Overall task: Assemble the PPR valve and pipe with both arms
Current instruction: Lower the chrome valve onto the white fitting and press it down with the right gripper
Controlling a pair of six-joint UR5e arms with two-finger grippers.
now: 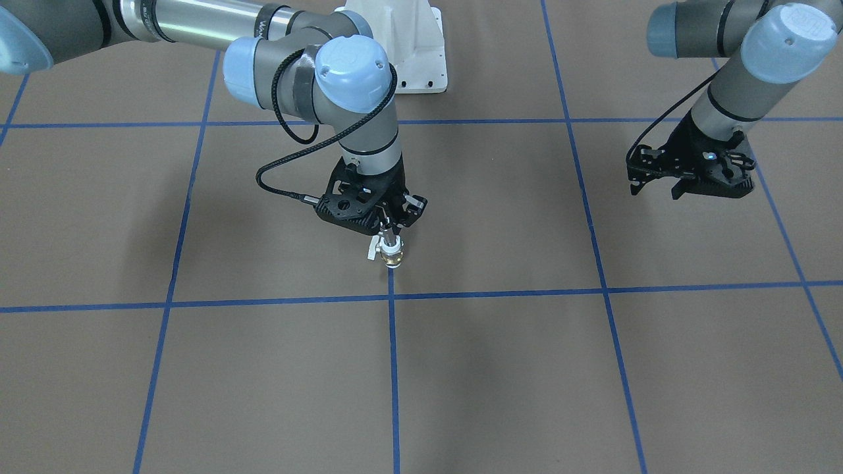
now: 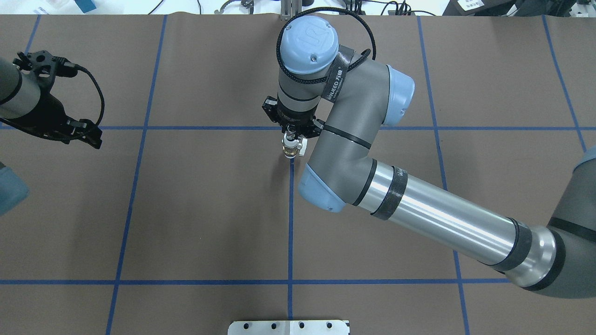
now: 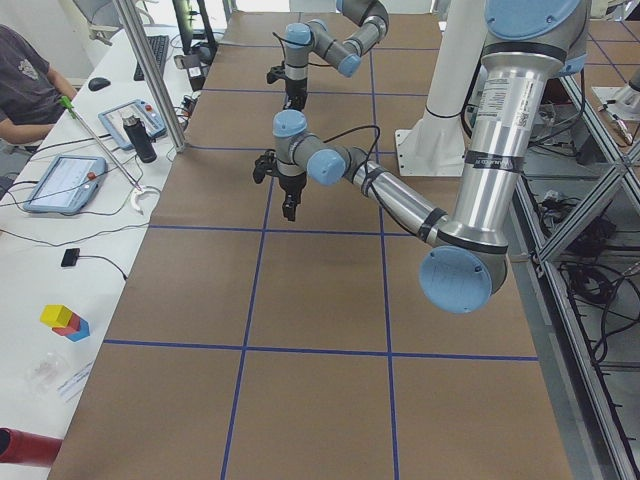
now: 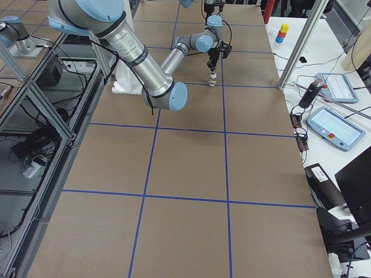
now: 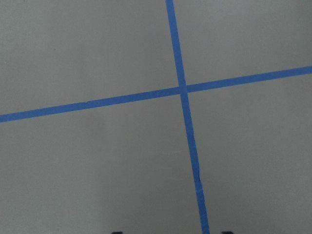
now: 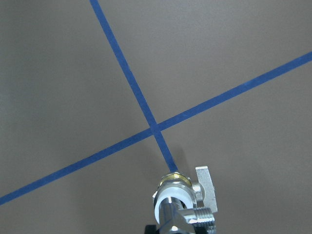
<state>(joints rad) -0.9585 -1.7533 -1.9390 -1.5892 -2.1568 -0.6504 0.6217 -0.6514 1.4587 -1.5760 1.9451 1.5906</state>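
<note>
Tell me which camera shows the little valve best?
The right wrist view: the valve sits close up at the bottom, with lever and white collar clear. The front and overhead views show it tiny under the right hand; the exterior right view, a speck.

Two grey-and-silver arms with light blue joint caps, black braided cables, black skeletal grippers, white bolted pedestal.

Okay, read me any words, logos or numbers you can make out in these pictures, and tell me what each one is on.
"UR" logo: embossed on the light blue joint cap of the right arm, overhead view.
"WANFEED" or similar, then blurred characters: black strap around that arm's wrist joint; uncertain reading.
Strap on the left arm, left side view: print too small to read.
Tablet screens: unreadable.
Table, valve: no text visible.
</note>
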